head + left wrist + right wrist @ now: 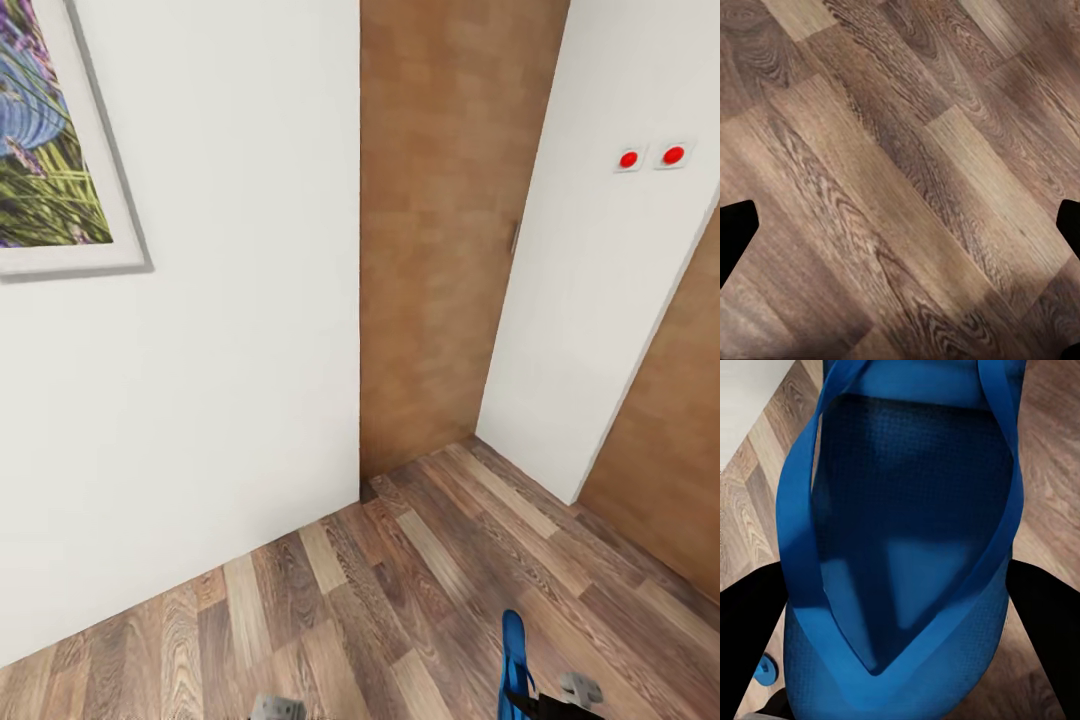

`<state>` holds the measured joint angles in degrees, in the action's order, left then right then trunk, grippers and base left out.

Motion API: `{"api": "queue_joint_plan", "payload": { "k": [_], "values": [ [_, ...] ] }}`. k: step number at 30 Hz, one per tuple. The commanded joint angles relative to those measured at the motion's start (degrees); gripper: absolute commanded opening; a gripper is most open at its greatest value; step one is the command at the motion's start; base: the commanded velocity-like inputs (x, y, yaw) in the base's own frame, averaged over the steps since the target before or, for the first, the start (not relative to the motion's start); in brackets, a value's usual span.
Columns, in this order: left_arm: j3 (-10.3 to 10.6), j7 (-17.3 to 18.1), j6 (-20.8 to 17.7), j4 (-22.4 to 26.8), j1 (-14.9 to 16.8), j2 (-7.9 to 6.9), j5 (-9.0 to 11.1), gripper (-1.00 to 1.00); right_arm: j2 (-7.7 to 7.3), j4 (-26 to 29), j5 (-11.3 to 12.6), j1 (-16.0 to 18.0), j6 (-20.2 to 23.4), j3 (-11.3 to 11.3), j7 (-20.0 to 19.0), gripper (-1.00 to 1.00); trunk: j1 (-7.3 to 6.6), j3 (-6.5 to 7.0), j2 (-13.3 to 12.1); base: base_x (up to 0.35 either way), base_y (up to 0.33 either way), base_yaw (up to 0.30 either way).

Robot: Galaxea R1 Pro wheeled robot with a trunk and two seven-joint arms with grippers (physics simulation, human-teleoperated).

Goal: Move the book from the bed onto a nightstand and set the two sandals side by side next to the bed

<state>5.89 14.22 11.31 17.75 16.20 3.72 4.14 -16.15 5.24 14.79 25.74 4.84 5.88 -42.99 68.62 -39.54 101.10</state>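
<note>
One bright-blue sandal (513, 650) hangs above the wood-plank floor at the bottom right of the head view, held edge-on by my right gripper (548, 702). Up close, the sandal (907, 495) and its blue straps sit between the two dark fingers (750, 630), so my right gripper (896, 619) is shut on it. Over bare floor, my left gripper (900, 232) is open, its dark fingertips (735, 229) far apart with nothing between them. The book, the bed and the nightstand are out of view.
A white wall with a framed flower picture (55, 140) stands close ahead on the left. A brown door recess (440, 230) lies straight ahead, beside a white wall with two red buttons (650, 157). A small blue spot (765, 667) lies on the floor below the sandal.
</note>
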Motion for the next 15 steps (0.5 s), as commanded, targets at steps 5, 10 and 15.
{"api": "queue_joint_plan", "payload": {
  "k": [5,10,15],
  "values": [
    [0.35,0.02,0.21,-0.09,0.06,-0.04,0.43,1.0,-0.02,0.04,0.15,0.01,0.52,0.51,-0.26,-1.0,-0.01,-0.16,0.02,0.0,0.0,0.28],
    [0.35,0.02,0.21,-0.09,0.05,-0.03,0.43,1.0,-0.02,0.04,0.15,0.01,0.51,0.53,-0.25,-1.0,-0.01,-0.28,0.02,0.0,0.0,0.28],
    [0.35,0.01,0.21,-0.09,0.06,-0.03,0.43,1.0,-0.02,0.04,0.15,0.01,0.52,0.52,-0.25,-1.0,-0.01,-0.39,0.02,0.0,0.0,0.28]
  ]
}}
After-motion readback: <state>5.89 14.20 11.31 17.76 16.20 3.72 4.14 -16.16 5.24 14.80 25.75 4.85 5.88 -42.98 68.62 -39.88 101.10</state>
